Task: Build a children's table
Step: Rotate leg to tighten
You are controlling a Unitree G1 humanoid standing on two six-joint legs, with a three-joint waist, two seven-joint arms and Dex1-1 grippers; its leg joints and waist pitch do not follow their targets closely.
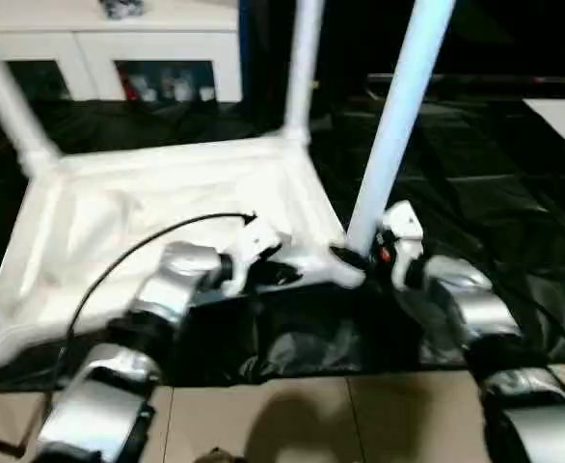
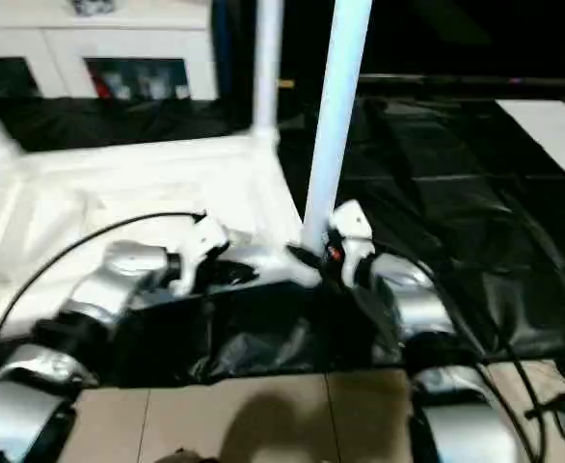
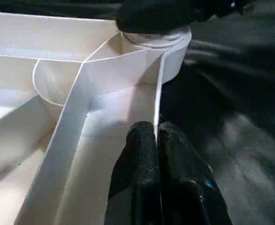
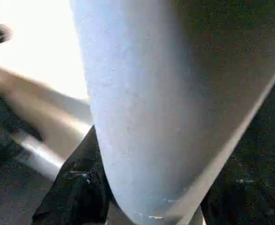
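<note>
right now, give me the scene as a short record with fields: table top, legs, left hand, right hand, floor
table top: white table top lies upside down, ribbed underside up
legs: far-corner leg upright in its socket; another leg rises at the left; near-corner leg stands in the socket by the robot
left hand: left hand shut on the top's thin side wall near that socket
right hand: right hand around the base of the near-corner leg
floor: black sheet under the table, tiles nearest the robot

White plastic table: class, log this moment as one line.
left gripper: shut on table top's rim | right gripper: around white tapered tube leg at corner socket
</note>
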